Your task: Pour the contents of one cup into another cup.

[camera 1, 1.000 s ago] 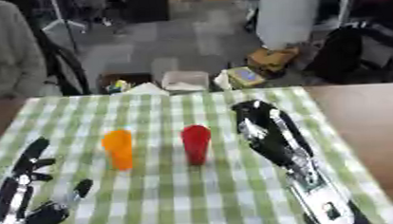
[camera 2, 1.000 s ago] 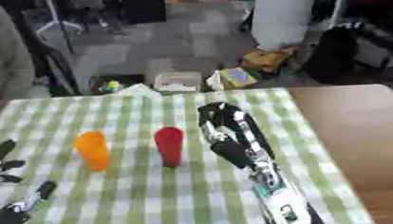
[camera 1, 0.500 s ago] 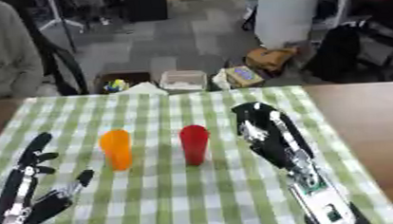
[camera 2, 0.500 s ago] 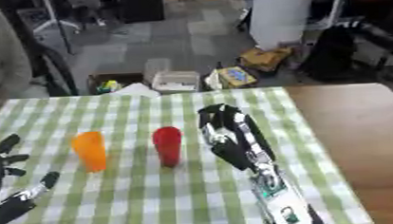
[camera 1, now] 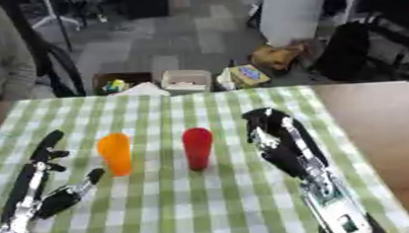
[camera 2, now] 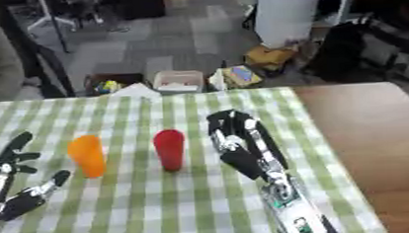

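No cup has yet been grasped, so the task is judged to be at its opening step, the approach. Two cups stand upright side by side on the green-and-white checked cloth that covers the bench (camera 1: 203,207): an orange cup (camera 1: 116,154) toward the robot's left and a red cup (camera 1: 197,148) just to its right, the two near each other but not touching. The right robot hand (camera 1: 274,137) is held just beside the red cup, on its right, with the fingers half curled and nothing enclosed; a gap can be seen between hand and cup. The left robot hand (camera 1: 40,182) lies low at the lower left, to the left of the orange cup, released, with its fingers straight and its thumb spread, and no cup is touched by it. What each cup contains cannot be made out, so which one is to be poured is not shown. For the next move, a sideways closing of the left robot hand round the orange cup would seem to be called for, followed by a lift and a tilt over the red cup; care would be needed that the red cup is not knocked. No brand, label or legible writing can be read on either cup, on the cloth or on the arms.
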Available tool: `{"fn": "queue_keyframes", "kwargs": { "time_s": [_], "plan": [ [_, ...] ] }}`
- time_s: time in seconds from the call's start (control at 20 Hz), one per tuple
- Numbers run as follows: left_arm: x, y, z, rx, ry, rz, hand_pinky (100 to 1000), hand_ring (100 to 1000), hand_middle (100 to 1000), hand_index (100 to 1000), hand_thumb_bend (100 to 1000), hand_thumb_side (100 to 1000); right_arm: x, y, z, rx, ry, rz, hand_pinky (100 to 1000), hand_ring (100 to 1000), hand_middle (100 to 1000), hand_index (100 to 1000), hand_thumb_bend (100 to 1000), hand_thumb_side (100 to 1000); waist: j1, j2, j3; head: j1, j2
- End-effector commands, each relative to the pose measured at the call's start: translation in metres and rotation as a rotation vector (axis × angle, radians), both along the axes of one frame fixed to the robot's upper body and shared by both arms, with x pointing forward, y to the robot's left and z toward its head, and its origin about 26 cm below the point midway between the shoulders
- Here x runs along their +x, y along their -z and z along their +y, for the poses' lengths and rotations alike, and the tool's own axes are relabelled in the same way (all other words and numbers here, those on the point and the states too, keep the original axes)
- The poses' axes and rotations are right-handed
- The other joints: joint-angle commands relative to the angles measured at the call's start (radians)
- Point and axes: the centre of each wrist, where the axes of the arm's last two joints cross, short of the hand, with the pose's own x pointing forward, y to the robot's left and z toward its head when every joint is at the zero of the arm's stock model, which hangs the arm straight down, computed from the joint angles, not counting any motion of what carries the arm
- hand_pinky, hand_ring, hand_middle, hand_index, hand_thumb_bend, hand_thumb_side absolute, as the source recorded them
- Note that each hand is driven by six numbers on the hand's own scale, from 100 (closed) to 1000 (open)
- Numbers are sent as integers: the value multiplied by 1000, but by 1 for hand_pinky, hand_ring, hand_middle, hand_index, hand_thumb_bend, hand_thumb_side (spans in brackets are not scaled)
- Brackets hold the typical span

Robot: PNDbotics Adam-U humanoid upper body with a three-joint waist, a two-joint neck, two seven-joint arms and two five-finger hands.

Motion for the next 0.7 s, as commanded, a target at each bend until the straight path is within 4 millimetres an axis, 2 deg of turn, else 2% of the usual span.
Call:
{"fn": "queue_keyframes", "kwargs": {
  "time_s": [0.05, 0.7],
  "plan": [
    [8, -15, 8, 19, 2, -27, 639, 780, 989, 1000, 659, 603, 1, -9, 3, 2, -21, -25, 578, 452, 340, 698, 100, 614, 3, -12, -6, 6, -11],
    [28, -29, 5, 62, -5, -43, 628, 746, 925, 1000, 673, 613, 1, -10, 6, 0, -37, -24, 579, 452, 339, 697, 100, 616, 13, 10, -44, 17, -18]
  ]
}}
